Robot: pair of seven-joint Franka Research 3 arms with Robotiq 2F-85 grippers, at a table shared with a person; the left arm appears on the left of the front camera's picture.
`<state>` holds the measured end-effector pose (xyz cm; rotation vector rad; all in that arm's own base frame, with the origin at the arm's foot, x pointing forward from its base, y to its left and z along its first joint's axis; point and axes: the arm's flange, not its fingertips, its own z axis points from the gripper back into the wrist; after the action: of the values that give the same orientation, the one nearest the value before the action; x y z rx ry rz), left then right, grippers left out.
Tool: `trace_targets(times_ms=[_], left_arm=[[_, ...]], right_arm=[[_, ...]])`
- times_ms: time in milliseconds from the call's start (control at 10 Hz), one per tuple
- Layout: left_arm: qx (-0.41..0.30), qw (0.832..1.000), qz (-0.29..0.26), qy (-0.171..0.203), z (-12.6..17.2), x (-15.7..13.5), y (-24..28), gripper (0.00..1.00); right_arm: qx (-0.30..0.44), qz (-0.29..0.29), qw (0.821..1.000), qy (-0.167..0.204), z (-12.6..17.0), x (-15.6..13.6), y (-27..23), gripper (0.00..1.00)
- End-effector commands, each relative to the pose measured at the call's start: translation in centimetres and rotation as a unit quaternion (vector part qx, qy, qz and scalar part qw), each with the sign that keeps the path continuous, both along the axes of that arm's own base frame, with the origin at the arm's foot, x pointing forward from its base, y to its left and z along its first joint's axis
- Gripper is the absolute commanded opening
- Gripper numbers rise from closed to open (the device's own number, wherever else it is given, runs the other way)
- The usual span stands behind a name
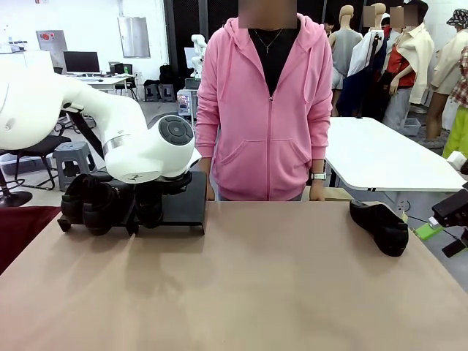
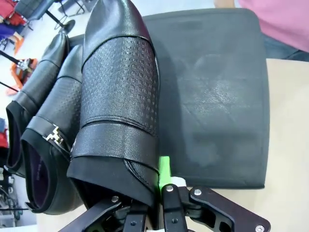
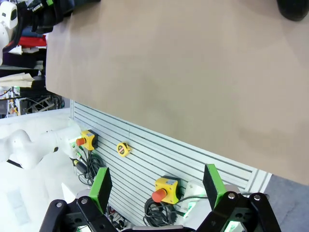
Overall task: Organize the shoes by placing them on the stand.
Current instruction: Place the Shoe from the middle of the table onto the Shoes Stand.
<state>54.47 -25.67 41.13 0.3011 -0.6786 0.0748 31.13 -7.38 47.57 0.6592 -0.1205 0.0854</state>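
We see our left claw [image 2: 153,187] clenched on the heel rim of a shoe [image 2: 120,87] on the stand [image 2: 212,96]; our right claw [image 3: 157,186] hangs released beyond the surface [image 3: 183,72].

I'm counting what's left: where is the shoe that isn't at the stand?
In the front view, the lone shoe lies on the table at its right side, far from the stand at the left.

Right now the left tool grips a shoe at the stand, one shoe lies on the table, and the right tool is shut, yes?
Not quite: the right tool is open, its green pads wide apart in the right wrist view. The rest holds: the left tool grips a shoe at the stand, and one shoe lies on the table.
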Motion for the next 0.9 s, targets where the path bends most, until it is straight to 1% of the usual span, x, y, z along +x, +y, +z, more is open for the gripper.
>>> trace_targets(times_ms=[0, 200, 400, 500, 600, 800], left_arm=[[0.003, 1.000, 0.003, -0.023, 0.5, 0.6, -0.1, 0.00], [0.009, 1.000, 0.007, -0.023, 0.1, 1.3, 0.0, 0.00], [0.014, 0.999, 0.020, -0.042, -0.1, 1.7, 0.2, 0.00], [0.013, 0.998, 0.022, -0.062, 0.0, 1.7, 0.2, 0.58], [0.012, 0.996, 0.022, -0.080, 0.2, 1.7, 0.1, 1.00], [0.016, 0.996, 0.017, -0.088, 0.3, 1.5, -0.3, 1.00]], right_arm=[[0.003, -0.004, 1.000, 0.004, 0.5, 0.1, 0.0, 1.00], [0.003, -0.004, 1.000, 0.004, 0.5, 0.1, 0.0, 1.00], [0.003, -0.004, 1.000, 0.004, 0.5, 0.1, 0.0, 1.00], [0.003, -0.004, 1.000, 0.004, 0.5, 0.1, 0.0, 1.00], [0.003, -0.004, 1.000, 0.004, 0.5, 0.1, 0.0, 1.00], [0.003, -0.004, 1.000, 0.004, 0.5, 0.1, 0.0, 1.00]])
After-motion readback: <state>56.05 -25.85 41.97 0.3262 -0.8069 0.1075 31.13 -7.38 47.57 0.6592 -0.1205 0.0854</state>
